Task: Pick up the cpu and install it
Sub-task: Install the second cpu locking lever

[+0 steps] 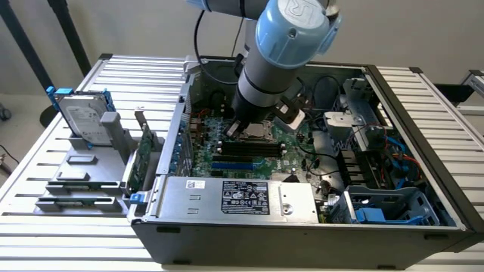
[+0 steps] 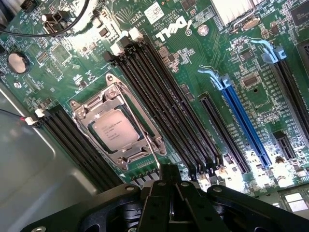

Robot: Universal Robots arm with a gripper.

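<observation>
Exterior view, from its left: silver hard drive with blue rails [image 1: 81, 120] standing in a grey holder on the slatted table [image 1: 45, 238], well apart from the work. Then the open black computer case [image 1: 302, 238], its green motherboard [image 2: 203, 63] exposed. Grey-and-blue robot arm [image 1: 280, 51] reaches down over the board's middle.

Wrist view: small square cpu with dull silver metal top [image 2: 116, 128] lies flat in the metal-framed socket [image 2: 116, 126], beside the black memory slots [image 2: 169, 111]. Black gripper [image 2: 169, 181] sits near the socket, jaws closed together, empty.

Judgement: chip appears seated. Whether the retention frame is latched, cannot tell.
</observation>
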